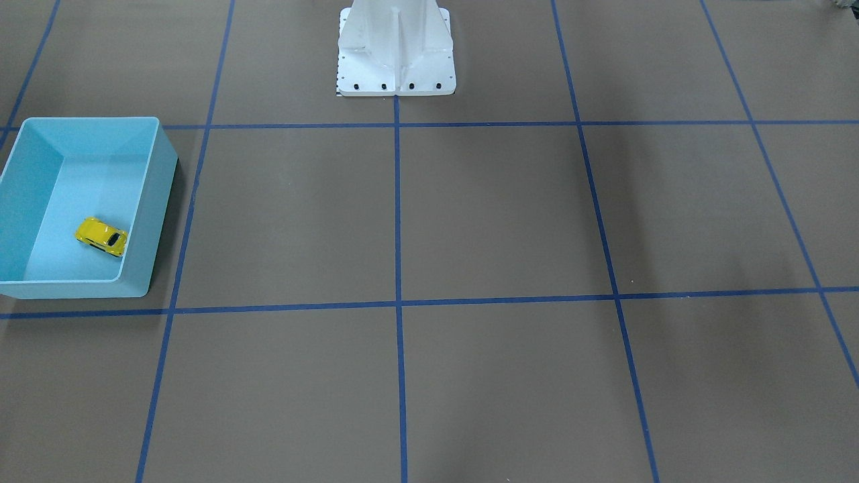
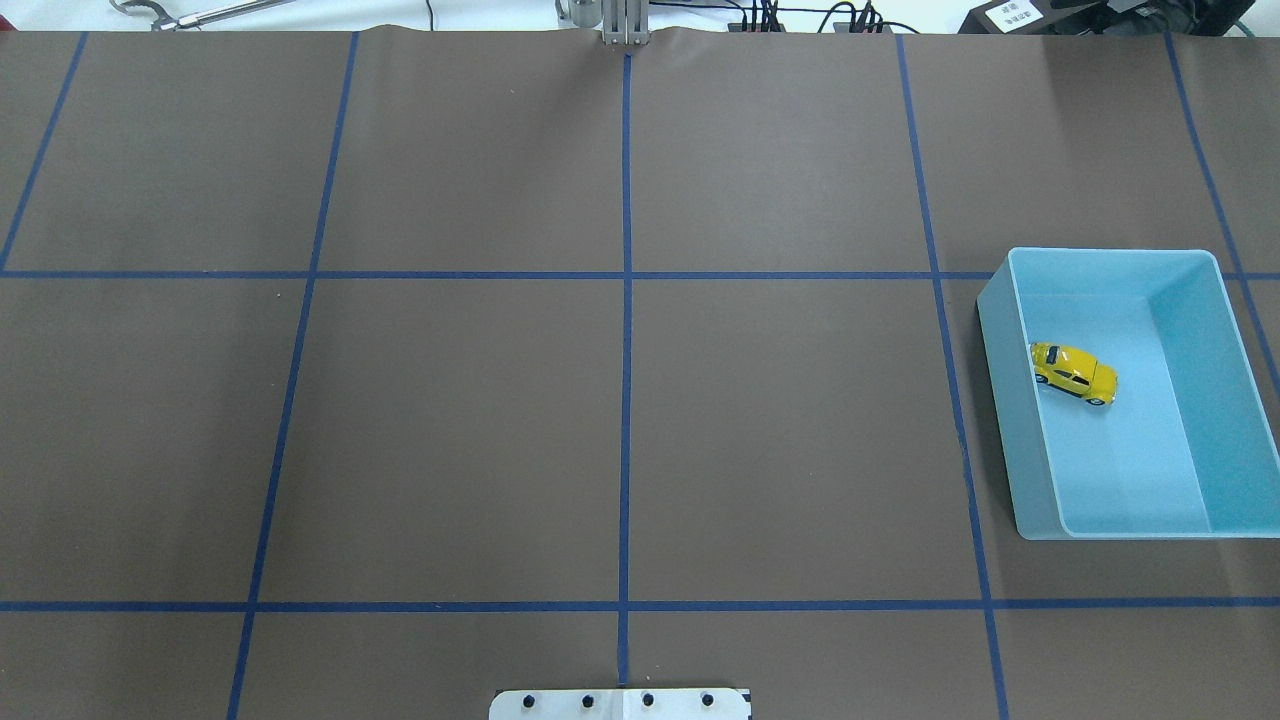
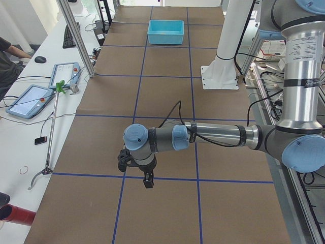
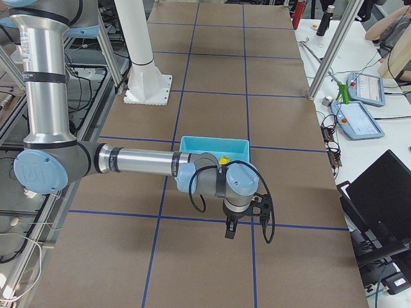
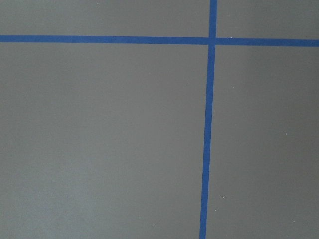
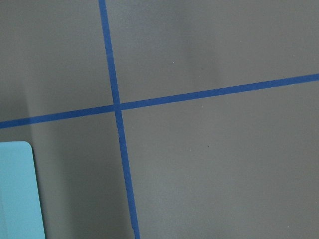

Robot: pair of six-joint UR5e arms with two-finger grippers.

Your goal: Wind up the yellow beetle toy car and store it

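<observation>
The yellow beetle toy car (image 1: 101,236) lies on its wheels inside the light blue bin (image 1: 151,215), near one wall. The overhead view shows the car (image 2: 1073,372) in the bin (image 2: 1012,400) at the table's right side. In the exterior right view a bit of the car (image 4: 223,160) peeks over the bin (image 4: 215,146) behind my right arm. My right gripper (image 4: 229,232) hangs above the table, nearer the camera than the bin. My left gripper (image 3: 147,182) hangs over the table's other end, far from the bin (image 3: 165,38). I cannot tell whether either is open or shut.
The brown table bears a grid of blue tape lines. The white robot pedestal (image 1: 396,60) stands at the middle of the robot's side. A corner of the bin (image 6: 15,194) shows in the right wrist view. Tablets and a grabber tool (image 3: 51,132) lie on the side bench.
</observation>
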